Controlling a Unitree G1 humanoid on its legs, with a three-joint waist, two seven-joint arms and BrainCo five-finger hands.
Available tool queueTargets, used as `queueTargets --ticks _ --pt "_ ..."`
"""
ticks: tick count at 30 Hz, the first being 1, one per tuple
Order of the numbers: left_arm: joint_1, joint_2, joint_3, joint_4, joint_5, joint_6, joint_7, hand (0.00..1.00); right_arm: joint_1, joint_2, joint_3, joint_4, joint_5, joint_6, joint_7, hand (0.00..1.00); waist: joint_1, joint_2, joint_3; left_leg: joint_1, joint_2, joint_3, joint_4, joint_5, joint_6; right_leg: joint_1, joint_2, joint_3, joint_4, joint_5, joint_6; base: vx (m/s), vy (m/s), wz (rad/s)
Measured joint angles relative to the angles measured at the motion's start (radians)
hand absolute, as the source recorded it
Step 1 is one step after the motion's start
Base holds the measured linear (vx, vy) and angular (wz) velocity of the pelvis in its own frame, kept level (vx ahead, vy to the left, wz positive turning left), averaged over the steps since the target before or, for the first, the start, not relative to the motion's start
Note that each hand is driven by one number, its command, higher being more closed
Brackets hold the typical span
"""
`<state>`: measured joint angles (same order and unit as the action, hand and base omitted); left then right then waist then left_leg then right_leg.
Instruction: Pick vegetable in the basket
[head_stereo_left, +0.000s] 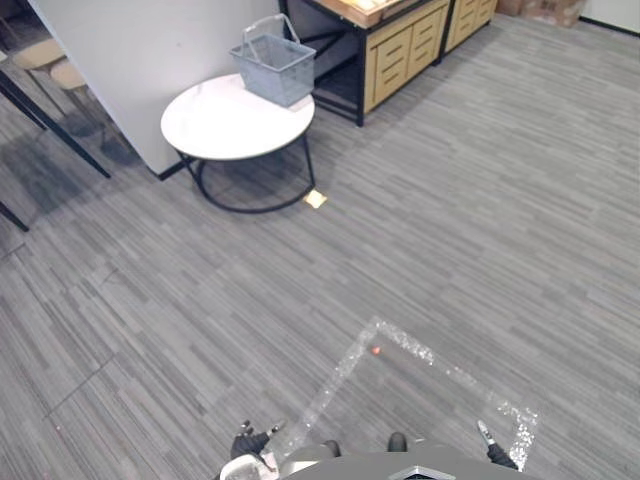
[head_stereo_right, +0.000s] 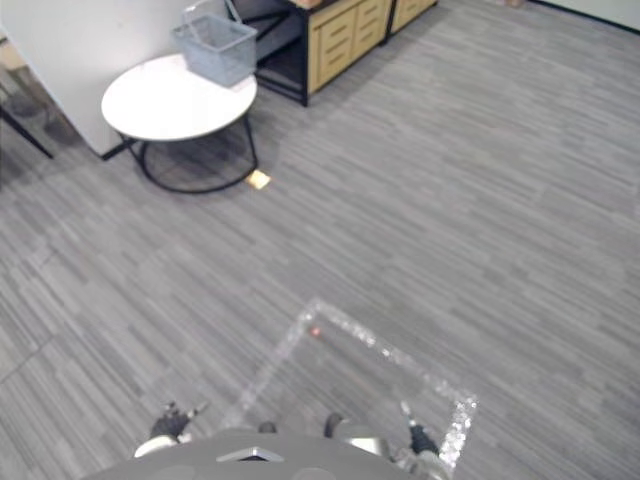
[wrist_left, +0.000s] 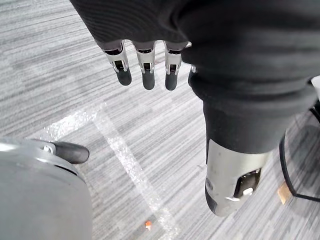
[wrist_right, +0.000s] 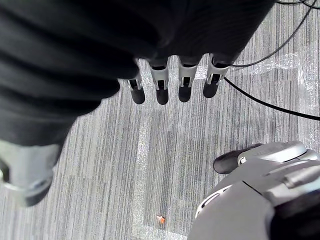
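Sitting on round tabletop, mesh basket

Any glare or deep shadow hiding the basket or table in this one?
Left eye view: even light; the white table is bright but without glare, the basket on it is clearly lit, and a soft shadow lies beneath the table. Right eye view: the floor tape glints, and nothing is hidden by it.

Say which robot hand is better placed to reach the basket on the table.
Left, probably: the basket sits on the table ahead to the robot's left. Both the left robot hand and right robot hand hang open, empty, far from it.
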<state>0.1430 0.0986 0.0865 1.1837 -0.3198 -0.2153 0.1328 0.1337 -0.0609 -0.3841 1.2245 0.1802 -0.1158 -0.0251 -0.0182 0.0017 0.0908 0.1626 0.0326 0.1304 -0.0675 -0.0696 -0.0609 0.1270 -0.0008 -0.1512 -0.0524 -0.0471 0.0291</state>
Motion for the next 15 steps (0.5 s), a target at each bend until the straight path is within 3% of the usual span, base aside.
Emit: queueTargets --ticks 15 --pt "-0.003 0.003 0.022 0.032 -0.03 0.032 -0.111 0.0 0.006 0.0 -0.021 0.001 0.019 0.003 0.033 0.0 0.015 0.006 0.0 0.017 0.019 0.027 -0.019 0.0 0.0 0.01 0.022 0.02 -0.024 0.008 0.001 -0.01 -0.022 -0.05"
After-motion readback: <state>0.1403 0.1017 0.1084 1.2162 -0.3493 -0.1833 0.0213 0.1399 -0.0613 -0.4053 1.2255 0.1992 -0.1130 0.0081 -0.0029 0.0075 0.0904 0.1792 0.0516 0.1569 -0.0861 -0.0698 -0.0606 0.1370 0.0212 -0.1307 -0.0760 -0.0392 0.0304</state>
